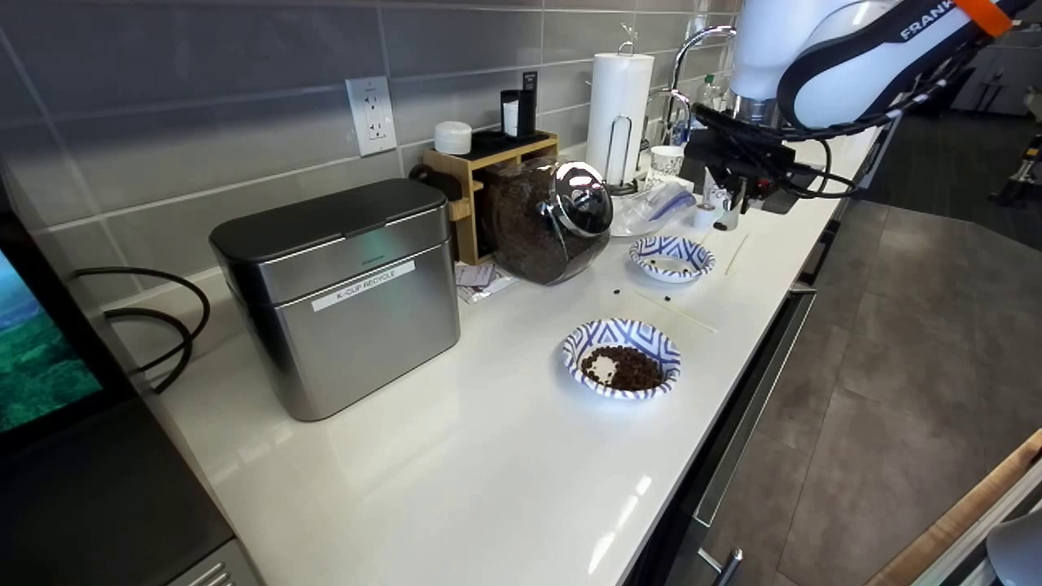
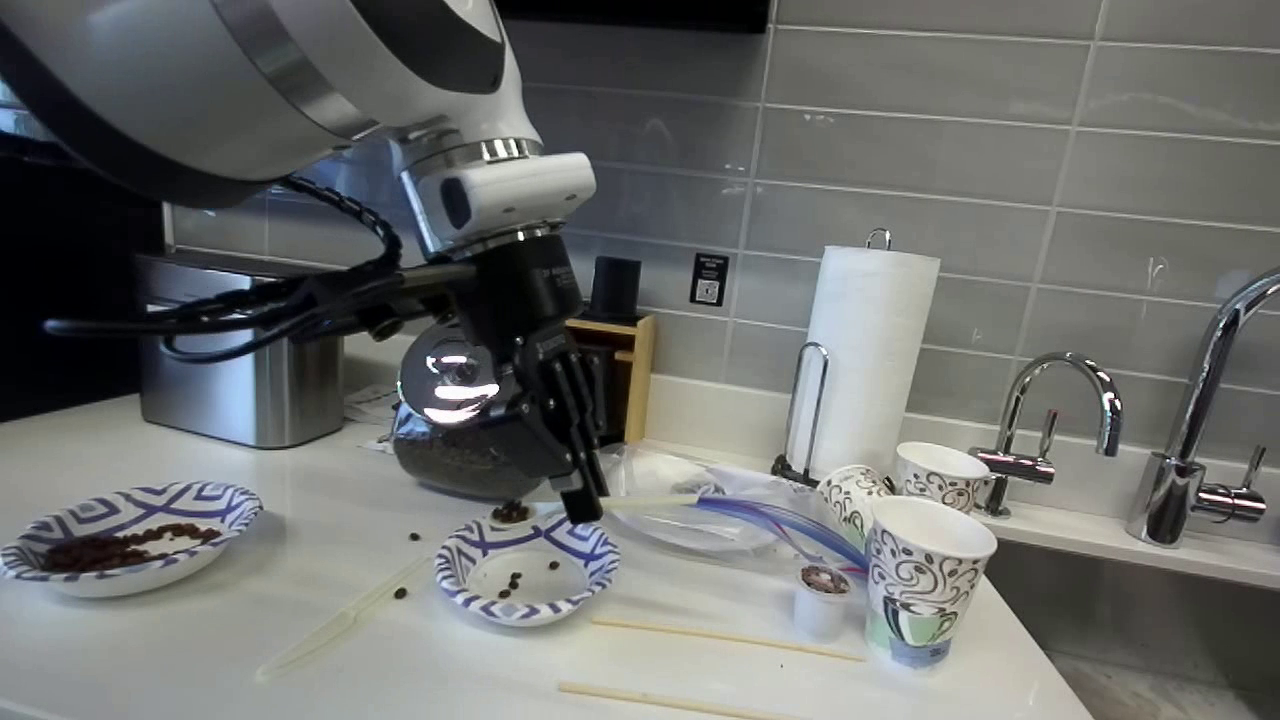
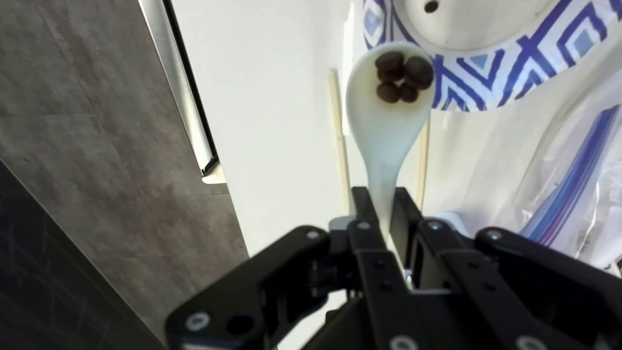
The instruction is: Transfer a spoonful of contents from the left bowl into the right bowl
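Tool (image 3: 382, 201) holds a pale spoon (image 3: 384, 136), its fingers (image 3: 363, 206) closed on either side of the handle. Spoon head carries a small cluster of dark beans (image 3: 419, 73); in the wrist view it overlaps the rim of the right bowl (image 2: 598, 562). Clearance between spoon and rim: cannot tell.

Right bowl stands upright on the bench (image 1: 456, 480), with a few loose beans (image 2: 515, 579) on its pale floor. Left bowl (image 1: 620, 329), also upright and patterned blue and white, stands well apart from it. Bulk of the contents (image 1: 639, 371), dark brown beans, lies in the left bowl; a bare pale patch of its floor shows at one side.

Two stray beans (image 2: 400, 593) lie on the bench between the bowls, near a pale knife (image 2: 320, 633). Two thin wooden sticks (image 2: 727, 641) lie near the right bowl, roughly parallel. Small white pod (image 2: 820, 612) stands just beside a patterned paper cup (image 2: 925, 570); clear plastic bag (image 2: 680, 535) lies near the right bowl too.

Toward the tiled wall (image 2: 1150, 130): paper towel roll (image 2: 868, 360), upright; jar (image 1: 533, 232) with dark fill and a chrome lid; steel bin (image 1: 370, 342) labelled K-CUP RECYCLE.
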